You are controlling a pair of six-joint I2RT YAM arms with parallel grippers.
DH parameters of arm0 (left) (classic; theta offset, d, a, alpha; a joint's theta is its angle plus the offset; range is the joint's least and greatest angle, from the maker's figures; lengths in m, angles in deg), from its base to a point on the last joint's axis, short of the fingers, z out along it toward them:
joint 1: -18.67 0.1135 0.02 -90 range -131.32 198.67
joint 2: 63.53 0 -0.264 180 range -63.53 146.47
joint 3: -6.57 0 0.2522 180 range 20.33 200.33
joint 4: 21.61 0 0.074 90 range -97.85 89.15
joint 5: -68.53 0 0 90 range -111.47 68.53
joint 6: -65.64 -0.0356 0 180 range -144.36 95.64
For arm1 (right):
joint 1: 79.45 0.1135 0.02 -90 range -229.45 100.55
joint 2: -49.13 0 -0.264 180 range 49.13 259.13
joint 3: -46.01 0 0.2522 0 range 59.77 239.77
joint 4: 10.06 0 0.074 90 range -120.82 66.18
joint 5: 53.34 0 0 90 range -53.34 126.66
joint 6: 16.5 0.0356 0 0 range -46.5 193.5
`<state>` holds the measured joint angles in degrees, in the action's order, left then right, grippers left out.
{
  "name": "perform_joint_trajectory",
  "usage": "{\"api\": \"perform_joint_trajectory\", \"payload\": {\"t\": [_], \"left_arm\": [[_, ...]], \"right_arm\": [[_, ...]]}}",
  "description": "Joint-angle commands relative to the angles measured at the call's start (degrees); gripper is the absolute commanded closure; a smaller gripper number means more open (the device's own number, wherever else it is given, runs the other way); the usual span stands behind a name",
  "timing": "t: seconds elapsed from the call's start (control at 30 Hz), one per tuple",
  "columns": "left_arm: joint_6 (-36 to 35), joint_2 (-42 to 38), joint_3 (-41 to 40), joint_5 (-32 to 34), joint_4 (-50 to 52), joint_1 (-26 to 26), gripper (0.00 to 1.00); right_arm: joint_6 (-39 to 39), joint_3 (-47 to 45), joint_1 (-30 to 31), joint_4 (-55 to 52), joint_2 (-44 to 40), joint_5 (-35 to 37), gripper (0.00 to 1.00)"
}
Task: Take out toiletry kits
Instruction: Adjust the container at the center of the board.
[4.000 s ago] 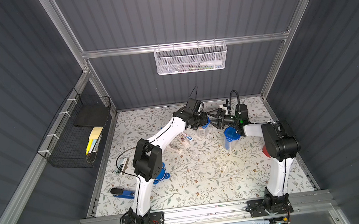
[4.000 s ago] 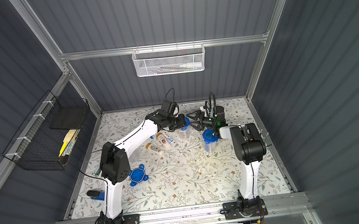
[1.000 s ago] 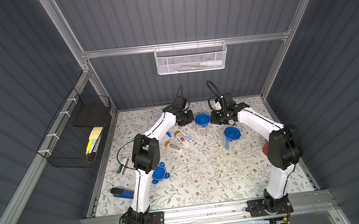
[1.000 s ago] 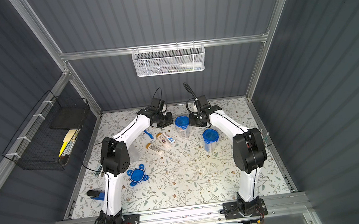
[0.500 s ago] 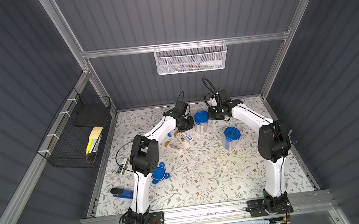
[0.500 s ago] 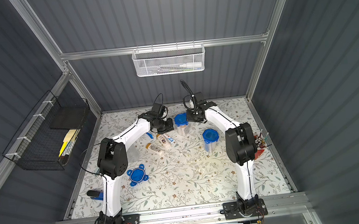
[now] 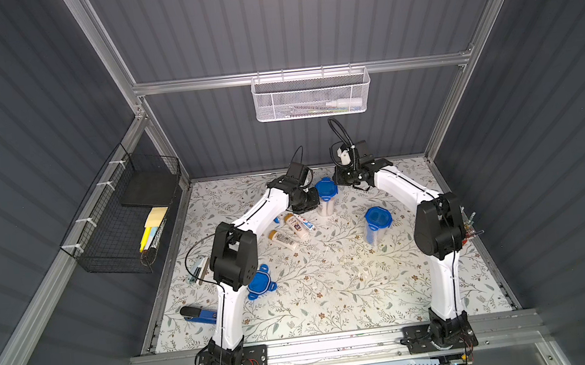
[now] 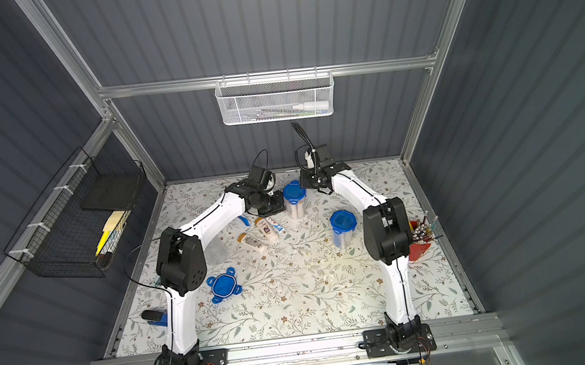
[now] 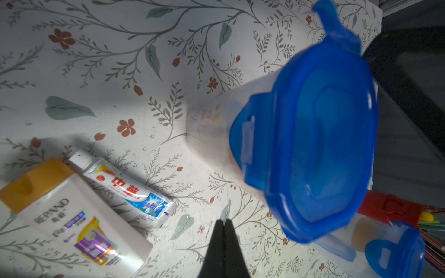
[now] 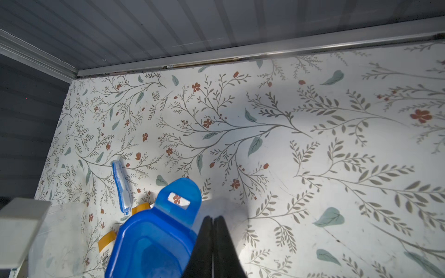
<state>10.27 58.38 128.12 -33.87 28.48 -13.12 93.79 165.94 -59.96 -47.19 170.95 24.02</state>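
Far out on your left, a black basket hangs on the wall. On the mat near it, toward the near left, lie a stapler and a loose blue lid. Further right and farther back, one kit is already out on the mat. It is a toothbrush, two bottles lying flat side by side, and a toothpaste tube just beside the farther bottle.

Your left gripper hangs low just left of the far jar, its fingers pressed together on nothing. That jar stands upright with its lid on and one clip tab flipped up. White kit items show through its wall in both top views.

Your right gripper sits at the jar's right side, next to the raised tab, fingers likewise together and empty. You cannot tell whether it touches the lid.

Right and nearer, a second jar stands lidded, with a tan cap visible inside. A red cup of pens stands at the mat's right edge.
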Motion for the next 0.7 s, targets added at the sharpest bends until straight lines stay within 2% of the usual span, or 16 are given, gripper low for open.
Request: {"api": "perform_joint_trajectory", "payload": {"t": [0.0, 0.1, 0.33, 0.47, 0.67], "left_arm": [[-1.6, -3.2, 4.7, 1.0, 1.3, 0.2, 1.00], [-1.6, -1.3, 9.3, 0.6, 1.5, -0.2, 1.00], [-2.5, 7.8, 23.4, -0.4, 5.3, -2.3, 1.00], [-2.4, 9.9, 24.4, -0.7, 4.6, -2.7, 1.00], [-1.9, 10.0, 19.8, -0.4, 3.5, -2.8, 1.00]], "right_arm": [[-0.6, -1.4, -0.4, 1.5, -1.5, 0.5, 0.93], [1.0, -6.4, -1.1, 4.0, -4.7, 0.1, 0.90], [9.8, -19.2, -5.1, 13.2, -12.3, -10.6, 0.70], [14.9, -24.6, -7.2, 19.4, -14.0, -17.6, 0.59], [20.5, -27.0, -7.7, 25.4, -12.5, -26.5, 0.45]]}}
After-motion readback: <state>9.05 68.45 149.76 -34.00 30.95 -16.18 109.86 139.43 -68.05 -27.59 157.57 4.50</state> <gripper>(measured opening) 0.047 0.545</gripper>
